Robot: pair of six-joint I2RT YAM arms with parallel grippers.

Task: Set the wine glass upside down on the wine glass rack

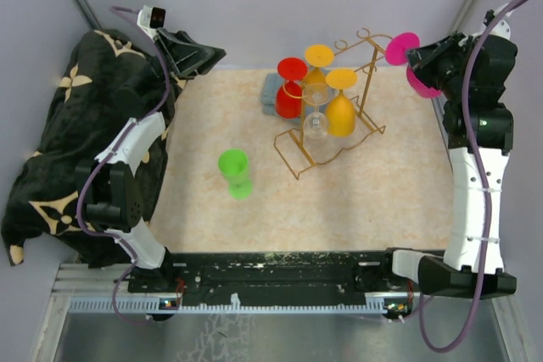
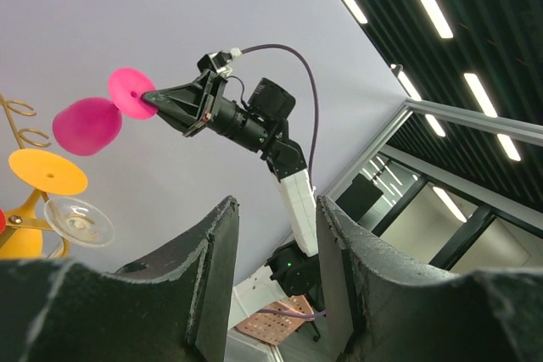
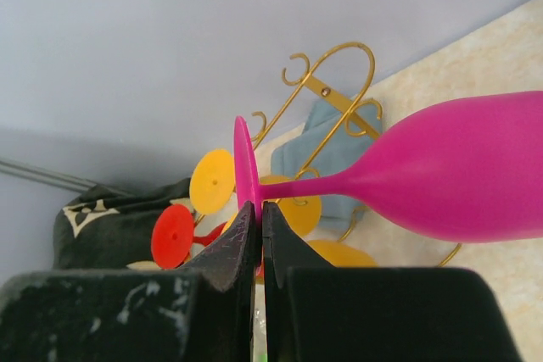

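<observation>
1. The left gripper (image 2: pixel 276 264) poses little risk. It is raised over the dark patterned cloth (image 1: pixel 59 133) at the table's (image 1: pixel 212 226) far left and points toward the rack, its jaws standing apart with nothing between them.
2. A green glass (image 1: pixel 235 171) sits alone on the table, well apart from both arms. It would only be hit if an arm swept low across the middle.
3. The wine glass rack (image 3: pixel 327 91) is already crowded with a red glass (image 1: pixel 290 95), yellow-orange ones (image 1: pixel 340 112) and a clear one (image 1: pixel 316 120). A stem fed in off-line could knock these neighbours or shove the light wire frame.
4. The pink wine glass (image 3: pixel 458 167) is in the air just beside the rack's far right end and not yet on a rail. It lies roughly sideways with the bowl slightly lower than the foot.
5. The right gripper (image 3: pixel 258 209) is closed tight on the rim of the foot alone, and that is the main hazard, since the bowl hangs far out from the pinch and could swivel or slip while tipping over. The arm stands tall, with the wrist bent inward toward the rack.
</observation>
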